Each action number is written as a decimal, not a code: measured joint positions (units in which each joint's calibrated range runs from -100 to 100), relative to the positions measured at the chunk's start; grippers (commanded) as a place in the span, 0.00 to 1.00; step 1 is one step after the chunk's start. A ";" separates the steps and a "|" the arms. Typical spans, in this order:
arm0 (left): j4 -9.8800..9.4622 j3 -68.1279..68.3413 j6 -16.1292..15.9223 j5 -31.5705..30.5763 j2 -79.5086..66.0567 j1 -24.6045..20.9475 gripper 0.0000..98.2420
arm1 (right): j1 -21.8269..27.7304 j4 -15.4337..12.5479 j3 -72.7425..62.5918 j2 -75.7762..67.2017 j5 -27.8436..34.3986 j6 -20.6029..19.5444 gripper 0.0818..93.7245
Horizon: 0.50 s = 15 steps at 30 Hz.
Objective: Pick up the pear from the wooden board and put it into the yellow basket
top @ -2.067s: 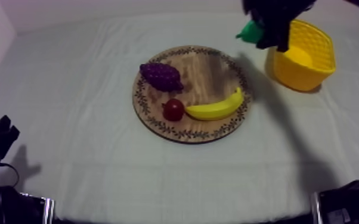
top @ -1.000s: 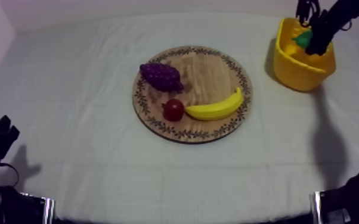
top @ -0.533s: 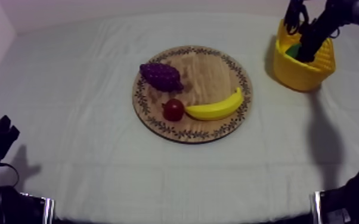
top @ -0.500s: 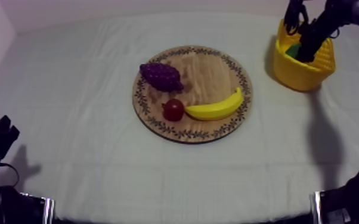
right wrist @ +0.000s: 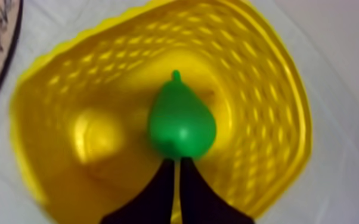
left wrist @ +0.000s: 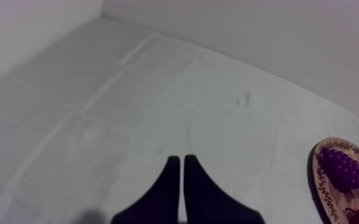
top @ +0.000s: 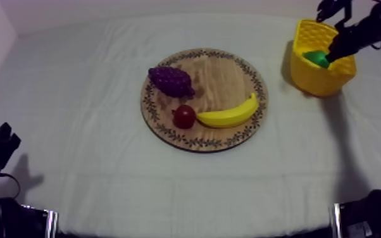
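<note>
Where the pear (right wrist: 182, 125) lies on the floor of the yellow basket (right wrist: 265, 77), you have the right fingers (right wrist: 173, 168) just short of it, clenched into a narrow wedge with nothing between them. The pear's stem points away from the fingertips. Seen from above, the basket stands on the desk (top: 92, 158) at about 2 o'clock from the wooden board (top: 221, 76), apart from its rim, and your right arm reaches in over the basket from the far right.

On the board, the grapes (top: 171, 81) sit at 10 o'clock, the small red fruit (top: 184, 116) at 7 o'clock and the banana (top: 230, 115) at 4 o'clock, the fruit just beside the banana's end.

Your left fingers (left wrist: 176, 165) are clenched too, empty, over bare cloth well clear of the board.
</note>
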 measured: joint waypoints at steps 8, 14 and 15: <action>0.00 0.00 0.00 0.00 0.00 0.00 0.00 | 0.43 -0.75 21.37 -21.05 -9.22 -11.86 0.01; 0.00 0.00 0.00 0.00 0.00 0.00 0.00 | 2.06 -7.45 37.05 -38.54 -11.41 -15.19 0.01; 0.00 0.00 0.00 0.00 0.00 0.00 0.00 | 2.01 -8.24 39.62 -41.80 -10.21 -15.19 0.01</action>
